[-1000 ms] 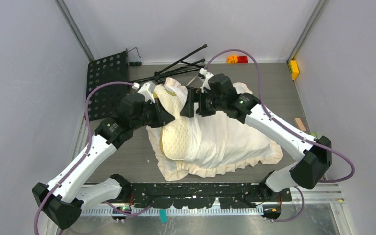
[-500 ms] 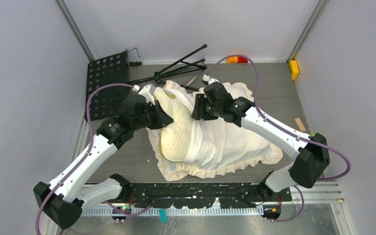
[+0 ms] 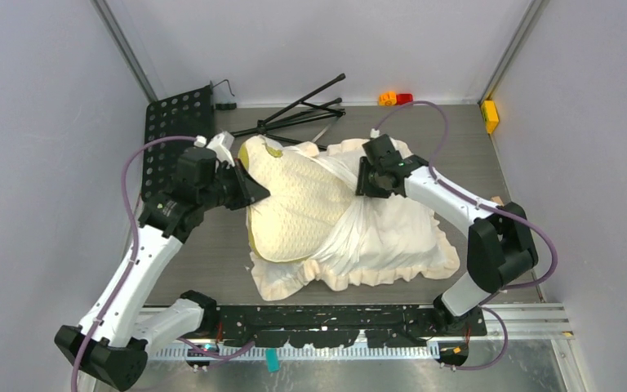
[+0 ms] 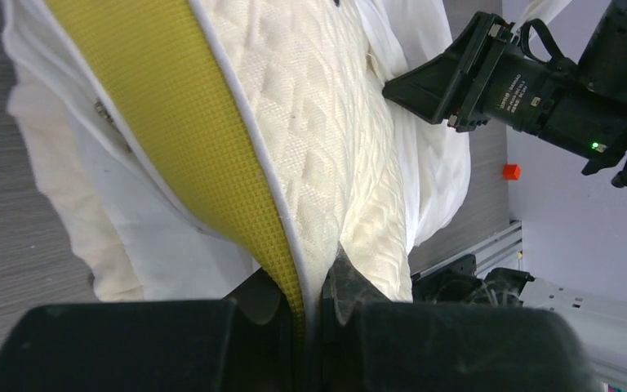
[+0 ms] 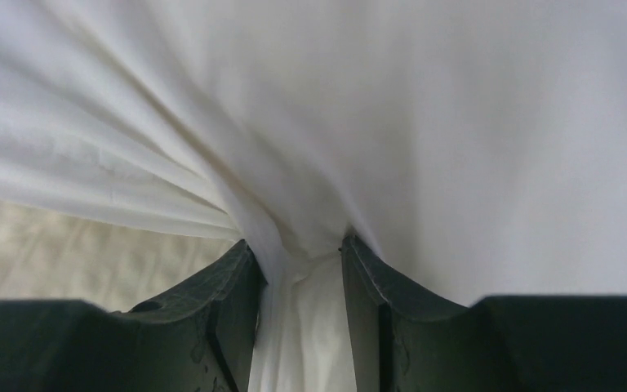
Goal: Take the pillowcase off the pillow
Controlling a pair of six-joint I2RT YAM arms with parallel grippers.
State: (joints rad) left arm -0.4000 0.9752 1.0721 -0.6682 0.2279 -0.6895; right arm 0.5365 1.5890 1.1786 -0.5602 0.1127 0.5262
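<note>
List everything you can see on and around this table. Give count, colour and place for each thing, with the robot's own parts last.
pillow: one, pale yellow and quilted, table centre, partly out of its cover
pillowcase: one, off-white with a frill, bunched over the pillow's right part
perforated plate: one, black, far left
folded stand: one, black thin rods, at the back behind the pillow
orange block: one, orange, back edge
red block: one, red, beside the orange block
yellow block: one, yellow, far right corner
table: one, grey wood-grain, under everything
left hand: one, black, shut on the pillow's yellow-green edge
right hand: one, black, part open around gathered pillowcase cloth
</note>
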